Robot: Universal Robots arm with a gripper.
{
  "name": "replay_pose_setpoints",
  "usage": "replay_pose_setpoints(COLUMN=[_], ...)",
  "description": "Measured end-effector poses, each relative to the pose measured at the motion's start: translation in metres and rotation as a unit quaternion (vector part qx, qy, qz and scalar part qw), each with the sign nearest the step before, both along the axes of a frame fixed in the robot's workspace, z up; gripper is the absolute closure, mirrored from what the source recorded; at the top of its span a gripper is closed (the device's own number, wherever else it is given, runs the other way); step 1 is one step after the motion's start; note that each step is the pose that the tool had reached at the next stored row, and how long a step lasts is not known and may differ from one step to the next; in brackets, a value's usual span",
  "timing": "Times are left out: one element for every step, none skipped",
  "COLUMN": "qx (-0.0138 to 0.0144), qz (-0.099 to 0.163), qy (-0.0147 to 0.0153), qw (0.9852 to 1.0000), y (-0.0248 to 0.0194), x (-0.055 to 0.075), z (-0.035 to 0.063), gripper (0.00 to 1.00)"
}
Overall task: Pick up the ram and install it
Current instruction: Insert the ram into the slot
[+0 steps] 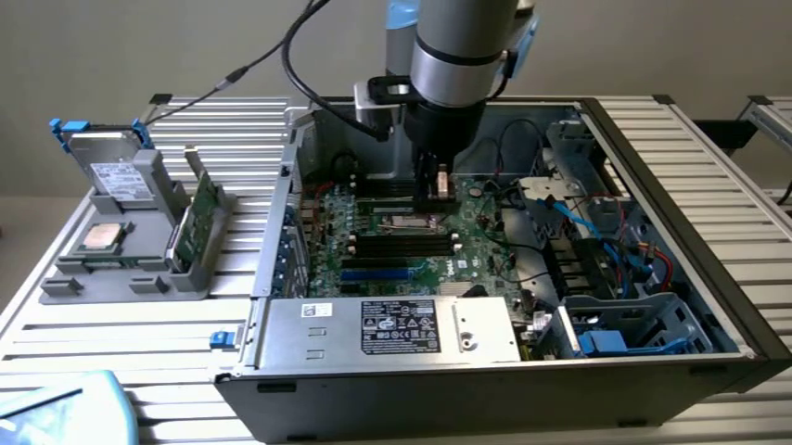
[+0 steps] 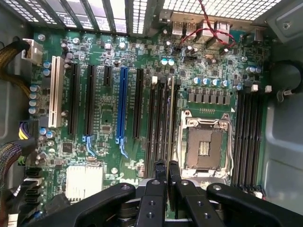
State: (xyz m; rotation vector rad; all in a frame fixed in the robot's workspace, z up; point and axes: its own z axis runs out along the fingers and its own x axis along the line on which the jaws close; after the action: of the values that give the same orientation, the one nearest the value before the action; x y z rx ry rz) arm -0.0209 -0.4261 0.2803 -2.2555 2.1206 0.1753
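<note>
One arm, exterior view: a silver-and-black robot arm hangs down into an open dark-grey metal computer case sitting on a slatted metal tabletop.
Claw, exterior view: the black claw is low over the green motherboard, above the slots in front of the processor socket.
Holder: off to the exterior view's left, a grey plastic holder carries a silver hard drive, a square silver-and-tan processor chip and a green circuit board standing on edge.
Power supply: a silver metal box with a black label at the near end of the case.
Claw, wrist view: the black fingers are drawn in narrow, just a slim gap at the tips.
Ram: the ram, a long, thin circuit-board stick, looks greyish edge-on. Its near end runs in between the fingertips, so it looks pinched there.
Position: it lines up with the long black memory slots, just beside the shiny metal processor socket.
Seating: honestly can't tell if it's pushed home or just above its slot.
Nearby: a blue expansion slot and a white one.
</note>
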Motion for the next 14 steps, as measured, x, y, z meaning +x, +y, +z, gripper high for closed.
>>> replay_pose_setpoints(qx=[-0.0001, -0.0001, -0.0003, -0.0004, -0.0005, -0.0006, -0.0006, -0.0007, -0.0010, -0.0011, -0.0013, -0.0014, -0.0017, -0.0021], qz=[0.000, 0.000, 0.000, 0.000, 0.000, 0.000, 0.000, 0.000, 0.000, 0.000, 0.000, 0.000, 0.000, 0.000], qy=[0.0000, 0.0000, 0.0000, 0.0000, 0.0000, 0.0000, 0.0000, 0.0000, 0.0000, 0.0000, 0.0000, 0.0000, 0.0000, 0.0000], qw=[1.0000, 1.0000, 1.0000, 1.0000, 1.0000, 1.0000, 1.0000, 1.0000, 1.0000, 1.0000, 1.0000, 1.0000, 1.0000, 1.0000], y=[0.0000, 0.0000, 0.0000, 0.0000, 0.0000, 0.0000, 0.0000, 0.0000, 0.0000, 0.0000, 0.0000, 0.0000, 0.0000, 0.0000], x=[0.000, 0.000, 0.000, 0.000, 0.000, 0.000, 0.000, 0.000, 0.000, 0.000, 0.000, 0.000, 0.000, 0.000], z=[-0.0018, -0.0036, -0.0054, -0.0073, -0.0090, -0.0109, -0.0127, -0.0145, -0.0163, -0.0181, -0.0199, -0.0218, -0.0235, -0.0255], gripper=[0.86, 0.86, 0.86, 0.86, 0.86, 0.86, 0.86, 0.86, 0.86, 0.86, 0.86, 0.86, 0.86, 0.86])
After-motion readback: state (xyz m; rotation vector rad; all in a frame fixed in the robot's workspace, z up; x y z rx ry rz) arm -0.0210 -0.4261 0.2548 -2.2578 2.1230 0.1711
